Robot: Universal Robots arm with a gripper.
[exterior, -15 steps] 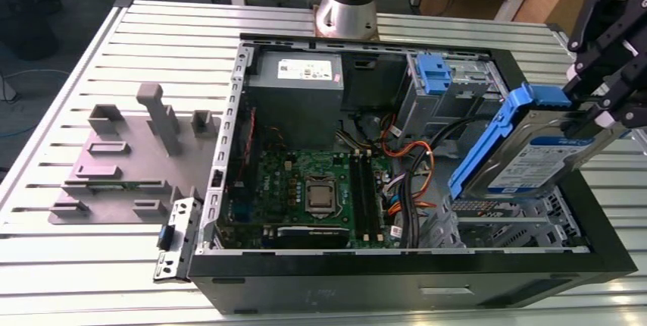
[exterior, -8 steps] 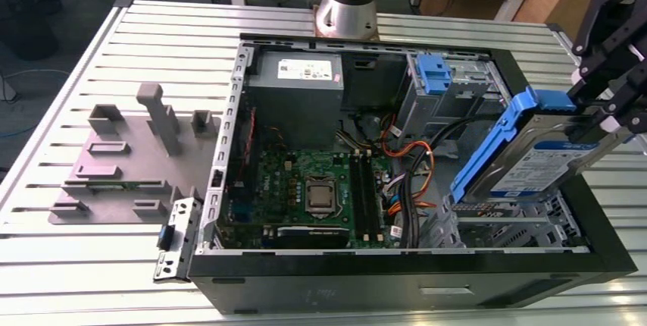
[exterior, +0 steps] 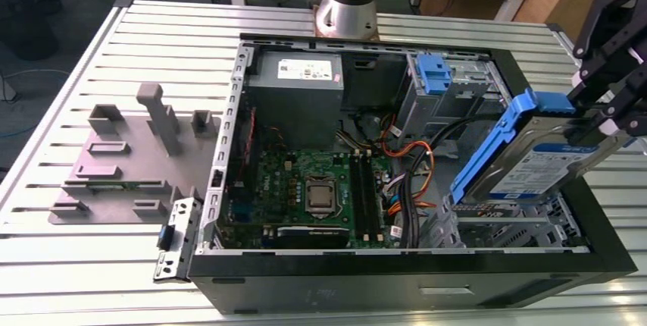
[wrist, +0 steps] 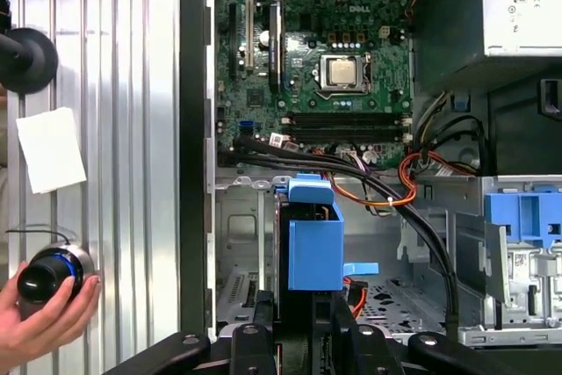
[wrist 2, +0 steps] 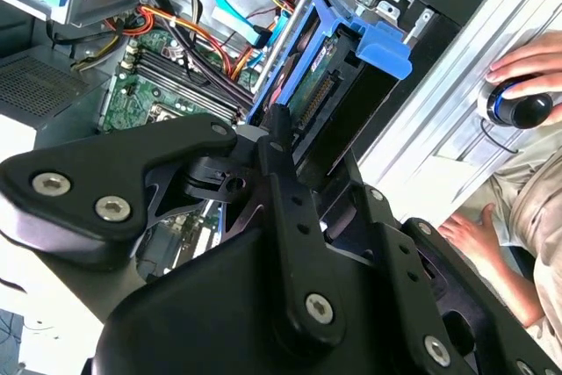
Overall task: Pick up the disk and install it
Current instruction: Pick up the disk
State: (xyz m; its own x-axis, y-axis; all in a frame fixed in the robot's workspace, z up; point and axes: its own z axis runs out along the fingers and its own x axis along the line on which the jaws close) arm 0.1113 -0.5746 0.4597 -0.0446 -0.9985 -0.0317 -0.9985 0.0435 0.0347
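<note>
The disk [exterior: 536, 165] is a silver drive with a white-and-blue label and blue side rails. It hangs tilted over the drive bay at the open computer case's [exterior: 404, 284] corner, on the exterior view's right. My gripper [exterior: 598, 123] is shut on its raised end, while the lower end dips toward the bay's metal frame [exterior: 511, 227]. In the second wrist view the disk [wrist 2: 338, 72] reaches out past my black fingers [wrist 2: 279, 151]. In the first wrist view its blue handle [wrist: 314, 239] stands just ahead of the gripper [wrist: 299, 327], above the bay floor.
Inside the case lie the green motherboard [exterior: 303, 189], a grey power-supply box [exterior: 296, 76], an upright blue latch [exterior: 432, 76] and orange and black cables [exterior: 420, 155]. A grey fixture plate [exterior: 132, 159] sits beside the case. A person's hand [wrist: 44, 327] holds a knob on the table.
</note>
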